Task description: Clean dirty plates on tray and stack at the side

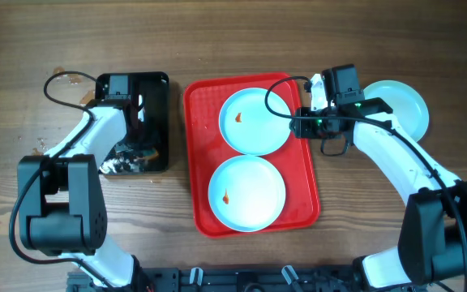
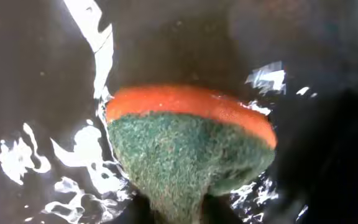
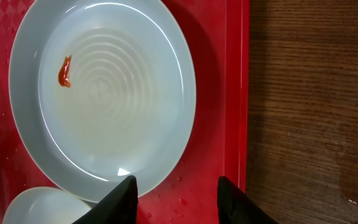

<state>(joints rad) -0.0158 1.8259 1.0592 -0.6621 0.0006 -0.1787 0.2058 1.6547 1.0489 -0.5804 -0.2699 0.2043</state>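
The red tray (image 1: 197, 162) holds two pale blue plates. The far plate (image 1: 255, 120) has an orange-brown stain (image 3: 64, 71), and the near plate (image 1: 247, 193) has a small spot near its left side. A third plate (image 1: 400, 105) lies on the wood to the right of the tray. My right gripper (image 3: 178, 199) hovers open over the tray's right edge. Its left finger is over the far plate's rim, and nothing is between the fingers. My left gripper (image 2: 185, 214) is down in the black tray, shut on an orange-and-green sponge (image 2: 191, 143).
The black tray (image 1: 156, 89) stands left of the red tray, with wet glints on its floor (image 2: 86, 149). Bare wooden table (image 3: 316, 112) lies right of the red tray's rim. Both arm bases stand at the near corners.
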